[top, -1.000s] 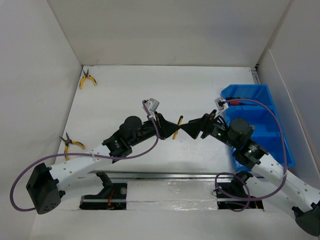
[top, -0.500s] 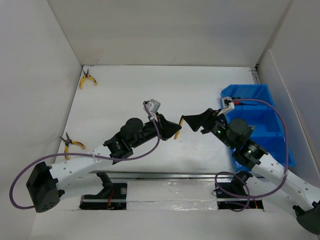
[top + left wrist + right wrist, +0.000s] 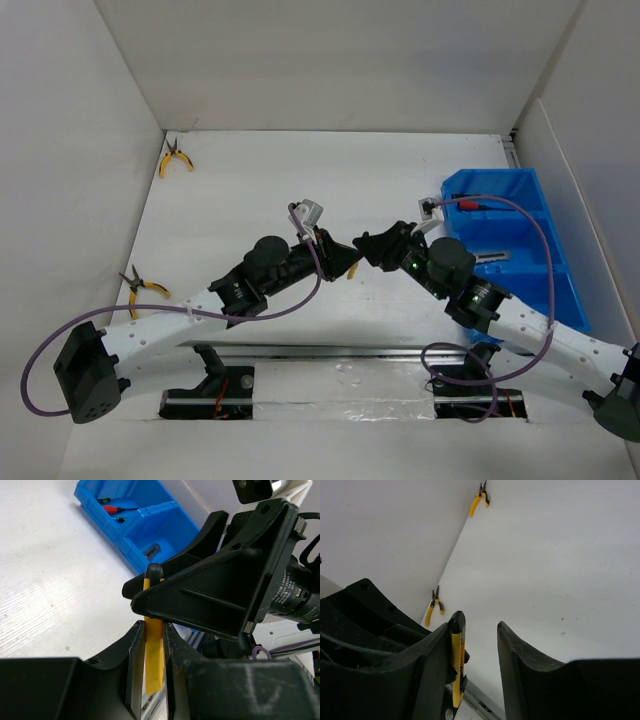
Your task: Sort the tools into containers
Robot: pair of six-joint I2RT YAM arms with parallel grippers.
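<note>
The left end effector [image 3: 343,258] is pressed together on a yellow utility knife, pinching its handle between both fingers above the bench [image 3: 250,190]. The tool's long axis runs crosswise to those fingers, across the line toward the right end effector [image 3: 368,246], which faces it nose to nose with its fingers spread.

From the right wrist, the handle stands along the inner face of one spread finger [image 3: 437,650], the one on the left arm's side, rather than in the middle of the gap. Whether it touches that finger cannot be told. This looks like a hand-over that is not yet made, and it turns on that offset: the right end effector would need to centre the handle across its gap before pressing together.

The blue bin [image 3: 556,240] lies behind the right end effector, on the side away from the left arm, so the right arm is the nearer one for the drop. Two pliers [image 3: 174,157] [image 3: 141,288] lie well behind the left end effector
</note>
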